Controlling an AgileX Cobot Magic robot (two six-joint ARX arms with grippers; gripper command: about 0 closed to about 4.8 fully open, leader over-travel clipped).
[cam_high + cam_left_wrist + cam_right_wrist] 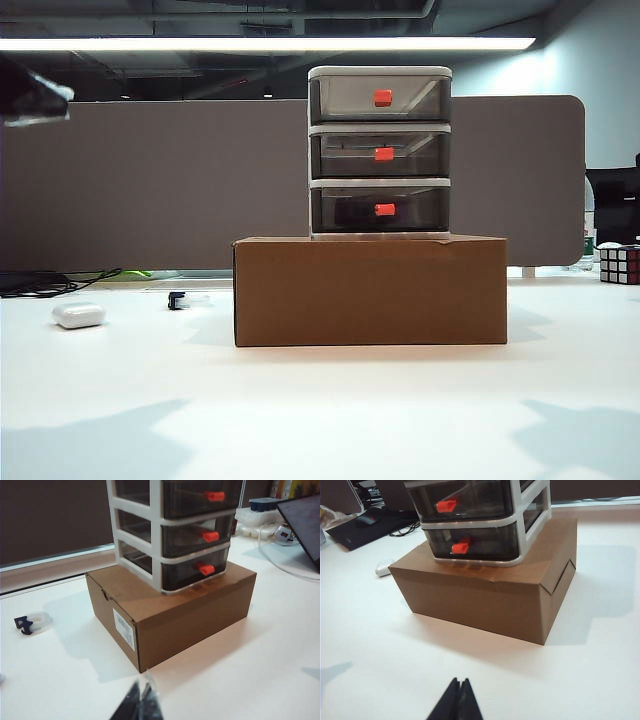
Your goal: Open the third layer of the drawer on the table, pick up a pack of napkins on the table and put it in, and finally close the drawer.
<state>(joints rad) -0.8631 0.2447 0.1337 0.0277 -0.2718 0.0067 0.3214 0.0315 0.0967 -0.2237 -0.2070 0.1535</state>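
Note:
The drawer (379, 150) stands on a brown cardboard box (370, 292) in the middle of the table (320, 420). All three of its tiers are pushed in. The third layer (410, 208) is the lowest smoky tray with a red-orange handle (385, 209); it also shows in the left wrist view (185, 575) and the right wrist view (485, 542). My left gripper (141, 690) hangs shut over bare table in front of one corner of the box. My right gripper (459, 681) is shut too, held back from the box's other side. Neither holds anything. The pack of napkins is out of view.
A small white rounded case (78, 315) and a small black-and-clear item (180, 300) lie left of the box. A puzzle cube (620, 264) sits at the far right. A grey partition (150, 180) runs behind. A laptop (305, 520) and cables lie beyond the drawer.

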